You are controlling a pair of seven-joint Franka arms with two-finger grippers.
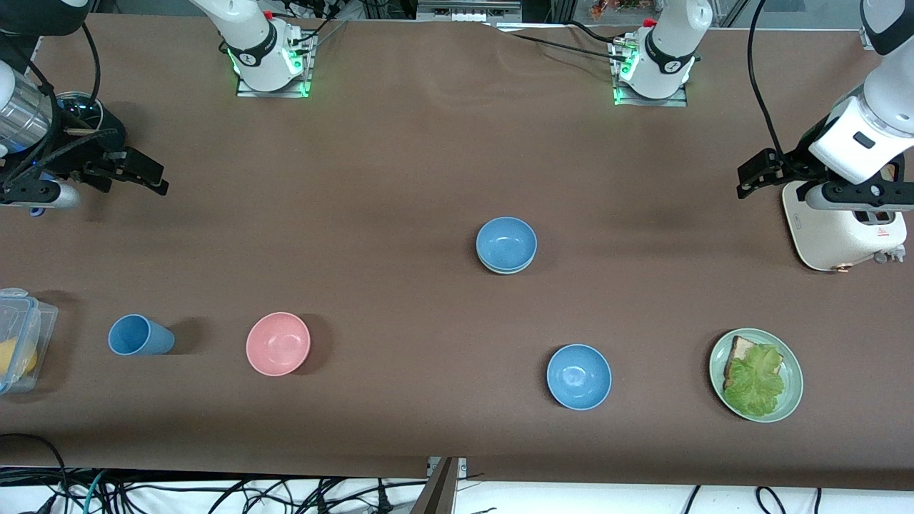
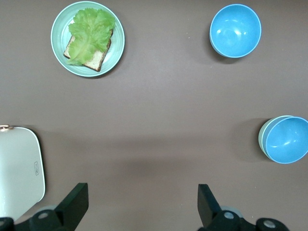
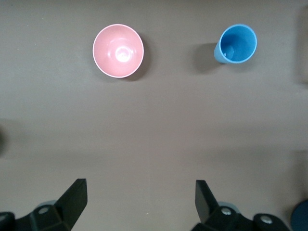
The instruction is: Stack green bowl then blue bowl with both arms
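A blue bowl (image 1: 506, 243) sits nested in the pale green bowl (image 1: 504, 271) near the table's middle; only a sliver of the green rim shows under it. The stack also shows in the left wrist view, blue bowl (image 2: 288, 139) in green bowl (image 2: 261, 140). A second blue bowl (image 1: 579, 376) stands alone nearer the front camera, and shows in the left wrist view (image 2: 235, 30). My left gripper (image 1: 750, 178) is open and empty, up over the table at the left arm's end (image 2: 143, 202). My right gripper (image 1: 151, 178) is open and empty, up at the right arm's end (image 3: 141, 199).
A pink bowl (image 1: 278, 343) and a blue cup (image 1: 139, 335) stand toward the right arm's end. A green plate (image 1: 792, 400) with bread and lettuce and a white toaster (image 1: 835, 235) are at the left arm's end. A clear plastic box (image 1: 18, 335) is at the table's edge.
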